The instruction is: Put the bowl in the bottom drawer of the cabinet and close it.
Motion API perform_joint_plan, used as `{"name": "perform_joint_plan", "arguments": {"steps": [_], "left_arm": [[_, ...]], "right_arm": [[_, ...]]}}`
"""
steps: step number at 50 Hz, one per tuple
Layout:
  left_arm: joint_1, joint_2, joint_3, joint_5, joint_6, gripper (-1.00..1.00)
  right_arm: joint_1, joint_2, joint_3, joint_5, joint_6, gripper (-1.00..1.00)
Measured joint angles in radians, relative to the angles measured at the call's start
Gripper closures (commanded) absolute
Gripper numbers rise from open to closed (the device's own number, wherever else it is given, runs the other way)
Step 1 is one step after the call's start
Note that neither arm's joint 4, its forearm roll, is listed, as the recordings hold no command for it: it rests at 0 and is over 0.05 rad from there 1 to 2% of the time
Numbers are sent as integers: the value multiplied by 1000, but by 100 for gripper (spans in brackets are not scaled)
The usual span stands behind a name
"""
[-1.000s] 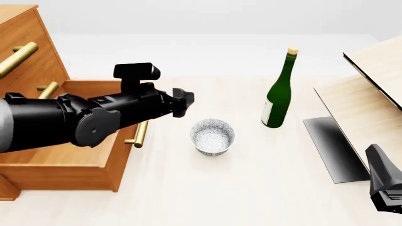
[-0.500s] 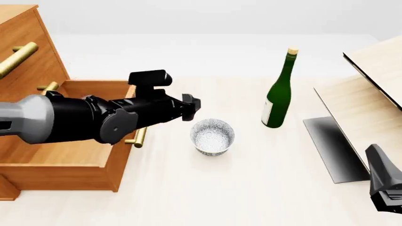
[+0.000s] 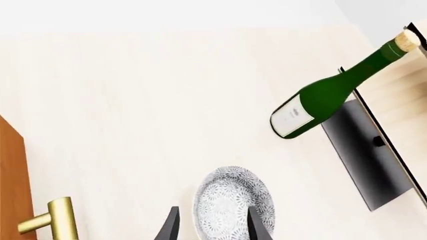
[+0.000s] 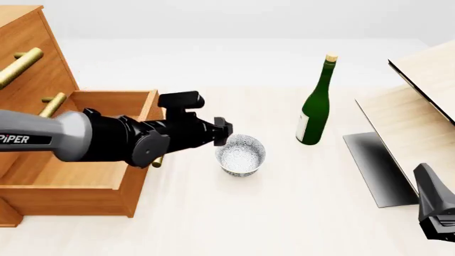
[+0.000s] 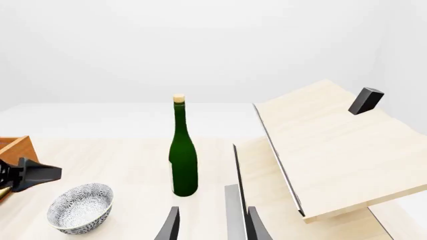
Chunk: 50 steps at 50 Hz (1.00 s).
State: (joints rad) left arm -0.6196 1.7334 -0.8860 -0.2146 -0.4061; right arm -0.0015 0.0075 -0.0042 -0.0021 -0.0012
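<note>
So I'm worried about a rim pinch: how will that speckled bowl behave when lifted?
The bowl looks like rigid glazed ceramic, so probably stiff but slick between the left gripper jaws. Held by one side of the rim, it may tilt. It stands upright on a narrower base, so a sideways nudge could slide it.

Pale table [image 4: 284,213] w/ bowl [image 4: 240,154], bottle [image 4: 315,104], cabinet [image 4: 32,58].

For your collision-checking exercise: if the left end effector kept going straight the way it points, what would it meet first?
Most likely the bowl: the left end effector has open fingers either side of its near rim. Beyond lies bare table, though depth is uncertain.
</note>
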Motion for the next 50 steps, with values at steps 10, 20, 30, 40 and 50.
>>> {"name": "perform_joint_plan", "arguments": {"steps": [10,20,30,40,50], "left_arm": [[3,34,-14,-2,-15,-100],[10,70,-29,-5,-24,-100],[9,108,-40,-15,-41,-100],[5,138,-44,-24,-54,-100],[3,167,-47,-32,-66,-100]], "right_arm": [[0,0,0,0,0,-100],[0,0,0,0,0,-100],[0,0,0,0,0,-100],[0,0,0,0,0,-100],[0,0,0,0,0,-100]]}}
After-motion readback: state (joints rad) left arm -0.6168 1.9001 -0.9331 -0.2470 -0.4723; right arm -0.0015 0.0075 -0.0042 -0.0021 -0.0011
